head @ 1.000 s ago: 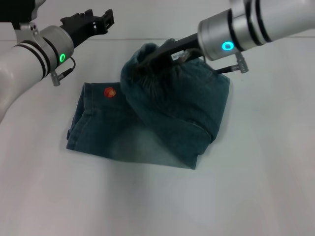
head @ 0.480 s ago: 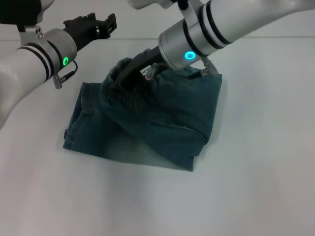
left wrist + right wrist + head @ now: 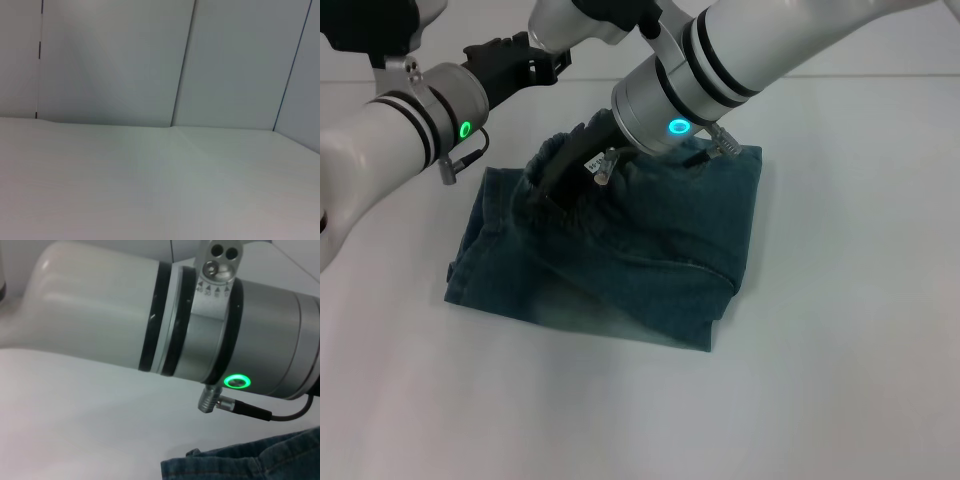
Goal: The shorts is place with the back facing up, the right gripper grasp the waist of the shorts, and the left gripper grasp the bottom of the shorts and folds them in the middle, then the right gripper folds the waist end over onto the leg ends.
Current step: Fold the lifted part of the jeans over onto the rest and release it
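My right end effector [image 3: 548, 183] is clamped on the waist [image 3: 560, 205] of the shorts [image 3: 620, 250], low over the leg ends on the worktop [image 3: 840, 350]; releasing askew leaves a crooked fold.

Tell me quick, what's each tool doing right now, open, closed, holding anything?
Right gripper: closed on the waist of the shorts, low over the leg side.
Left gripper: open, holding nothing, raised beyond the shorts.
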You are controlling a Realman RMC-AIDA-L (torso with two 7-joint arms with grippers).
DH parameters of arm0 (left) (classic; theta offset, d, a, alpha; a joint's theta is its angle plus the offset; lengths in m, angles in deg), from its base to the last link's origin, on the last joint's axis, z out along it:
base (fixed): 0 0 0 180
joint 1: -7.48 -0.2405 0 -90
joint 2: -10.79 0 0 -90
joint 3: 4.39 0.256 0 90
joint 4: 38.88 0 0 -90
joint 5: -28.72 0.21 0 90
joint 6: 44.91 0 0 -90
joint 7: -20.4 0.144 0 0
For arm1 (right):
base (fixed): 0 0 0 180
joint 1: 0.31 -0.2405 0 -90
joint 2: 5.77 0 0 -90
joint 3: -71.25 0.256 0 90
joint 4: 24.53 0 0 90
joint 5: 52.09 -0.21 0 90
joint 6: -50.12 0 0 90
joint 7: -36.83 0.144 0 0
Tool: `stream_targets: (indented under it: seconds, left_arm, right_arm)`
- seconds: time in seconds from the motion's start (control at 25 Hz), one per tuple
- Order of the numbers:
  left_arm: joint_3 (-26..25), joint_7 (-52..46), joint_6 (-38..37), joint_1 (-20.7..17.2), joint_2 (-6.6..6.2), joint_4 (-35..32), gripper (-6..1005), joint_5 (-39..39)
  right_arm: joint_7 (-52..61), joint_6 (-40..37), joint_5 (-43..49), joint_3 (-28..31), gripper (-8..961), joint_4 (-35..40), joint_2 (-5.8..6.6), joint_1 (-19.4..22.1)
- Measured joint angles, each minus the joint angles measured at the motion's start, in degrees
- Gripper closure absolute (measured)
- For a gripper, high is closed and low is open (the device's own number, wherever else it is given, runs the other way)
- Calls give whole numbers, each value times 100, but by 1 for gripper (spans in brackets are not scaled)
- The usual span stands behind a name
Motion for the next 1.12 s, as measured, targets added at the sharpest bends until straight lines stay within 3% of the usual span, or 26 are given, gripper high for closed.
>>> stream_targets:
  seconds: [0.44,0.88,1.12]
  left_arm:
    - [93,-11,0,34,0,65,464,3]
    - [212,-32,-7,36,0,123,440,-3]
    - [225,-34,-6,39,0,144,416,-3]
  right_arm:
    - [-120,-64,57,-123,839,17,43,85]
    - [-352,204,146,-233,398,141,51,118]
    - [-436,242,138,-248,219,436,34,228]
